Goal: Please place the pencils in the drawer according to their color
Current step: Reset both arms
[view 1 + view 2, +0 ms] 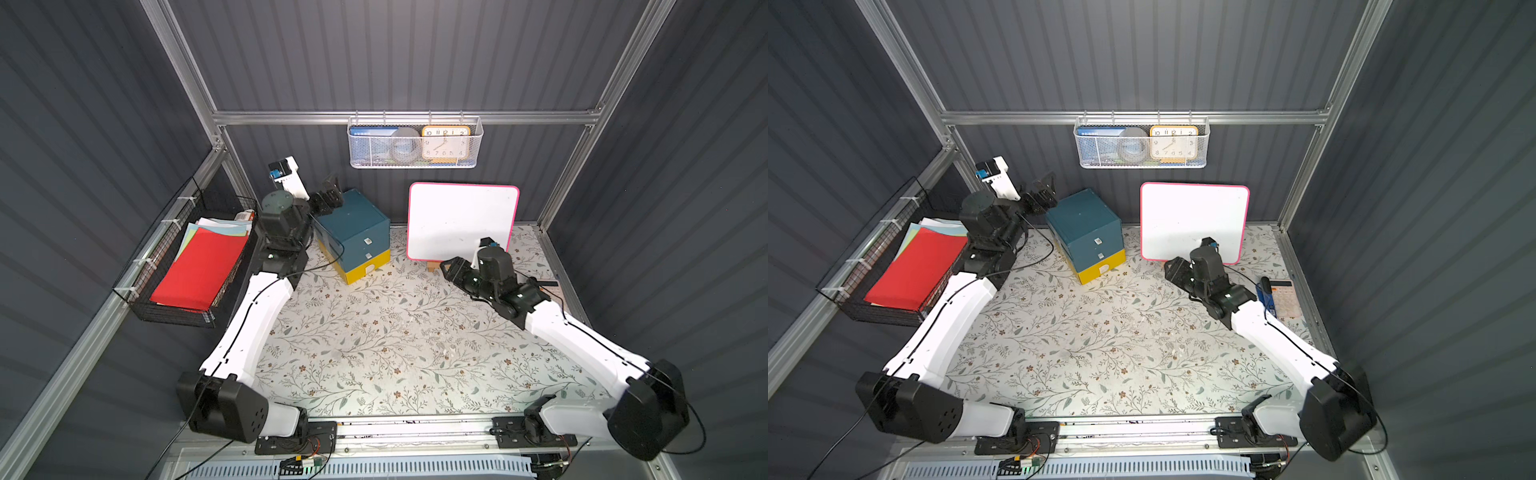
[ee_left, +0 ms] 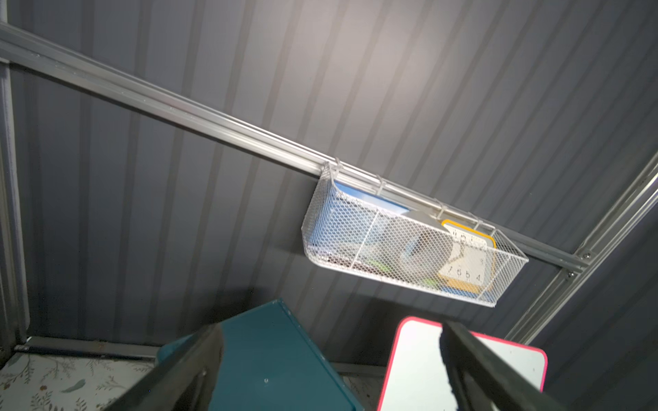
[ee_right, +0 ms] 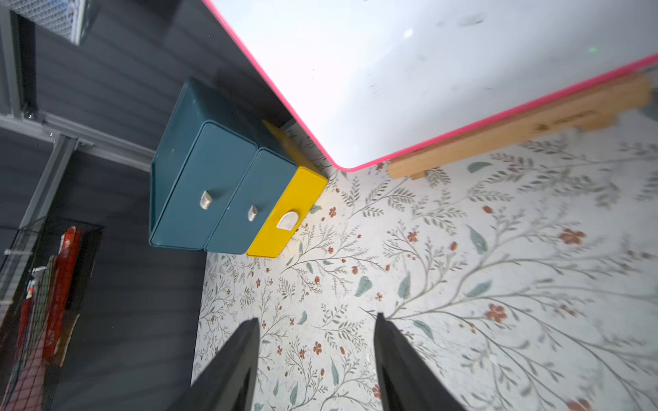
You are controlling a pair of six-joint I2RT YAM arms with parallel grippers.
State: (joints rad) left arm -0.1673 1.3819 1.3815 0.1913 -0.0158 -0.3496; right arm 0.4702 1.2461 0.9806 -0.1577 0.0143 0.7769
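You are holding the left gripper open by the cabinet and the right gripper open, facing its shut drawers, likely finished sorting.

Teal-and-yellow drawer cabinet: smooth, glossy. Pink-rimmed whiteboard glossy w/ bare wood stand. White mesh basket: metal. Floral worktop looks matt to me.

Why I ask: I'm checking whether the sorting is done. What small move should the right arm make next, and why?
Probably draw the right gripper back from the cabinet toward a resting pose. No pencil shows on the table, the cabinet's three drawers are all shut, and the gripper stands open and empty, so nothing seems left to pick or push.
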